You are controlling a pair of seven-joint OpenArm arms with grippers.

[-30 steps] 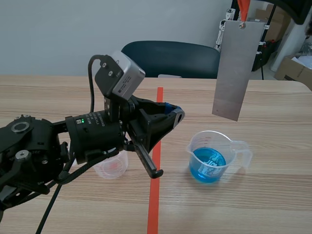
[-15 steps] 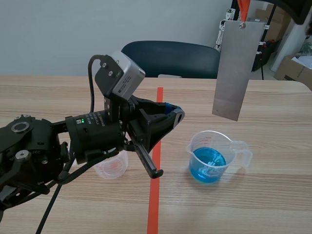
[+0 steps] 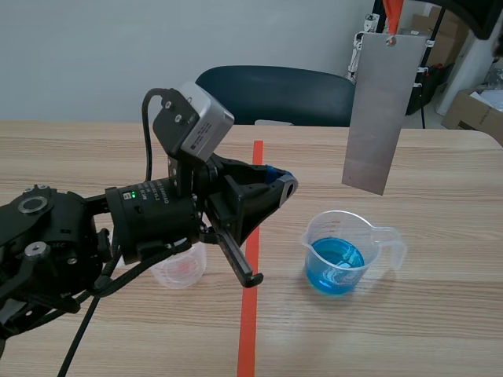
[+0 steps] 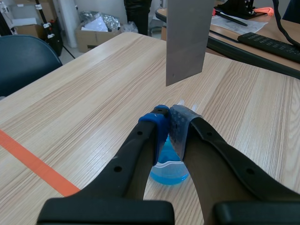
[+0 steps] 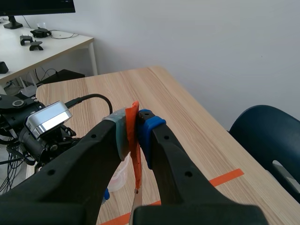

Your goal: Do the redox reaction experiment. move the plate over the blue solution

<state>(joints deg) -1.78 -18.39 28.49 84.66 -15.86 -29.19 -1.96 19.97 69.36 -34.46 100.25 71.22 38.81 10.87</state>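
So the right gripper [image 5: 132, 129] has its fingers pinched on an orange strip [image 5: 136, 154]. The metal plate [image 3: 377, 110] dangles below it off that strip, up in the air and tilted a touch. The beaker [image 3: 346, 229] with the blue liquid [image 3: 334, 271] sits on the table [image 3: 440, 314], lower than the plate's bottom edge and nearer the robot. The plate isn't touching it. From the front camera I honestly can't tell if it's over the mouth or a bit beyond it.

The left gripper [image 4: 169, 117] is pressed together on nothing, pads touching. The plate hangs ahead of and above its tips, and the beaker peeks out just under them.

Room-wise, there's bare wood all round the beaker, with its handle on the side away from the left arm. The closest thing to it is the left gripper. A small clear cup [image 3: 181, 271] sits under the left arm, across the orange tape line [image 3: 250, 322] from the beaker.

The right wrist camera shows the pinch on the strip, but the plate only edge-on below the fingers. The front camera gets the plate's whole face but not the fingers holding it. The left wrist camera only catches the plate's lower part.
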